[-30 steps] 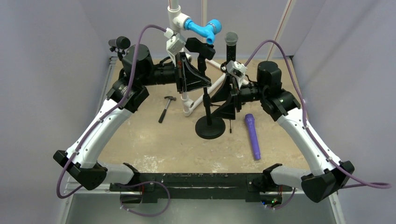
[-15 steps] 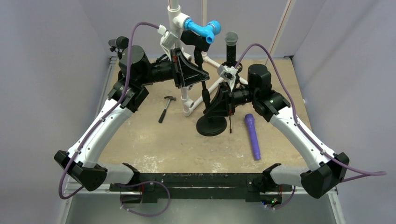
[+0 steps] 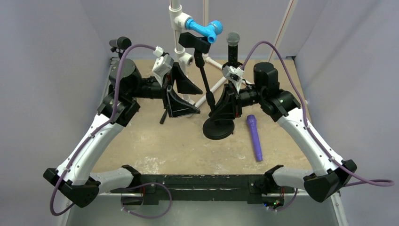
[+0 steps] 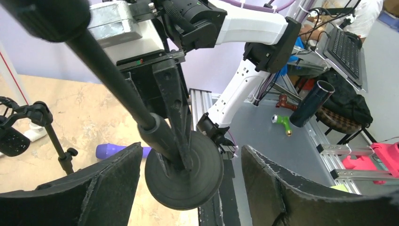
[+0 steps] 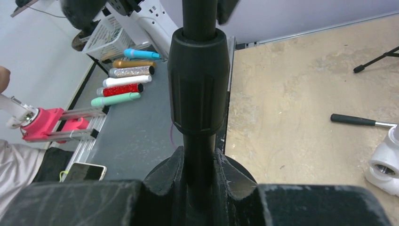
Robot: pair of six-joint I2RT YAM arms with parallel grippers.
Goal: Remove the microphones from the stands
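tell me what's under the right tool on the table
The mic stand's round black base sits below the right tool, which is shut on the stand pole. The tool covers part of the base, so anything there is hidden.

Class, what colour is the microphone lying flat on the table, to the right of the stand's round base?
The microphone is purple; it shows best in the top external view.

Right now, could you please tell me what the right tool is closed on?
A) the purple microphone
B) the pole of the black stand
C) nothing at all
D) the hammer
B: in the right wrist view the right tool has a finger pressed against each side of the black stand's pole, just below its thick collar.
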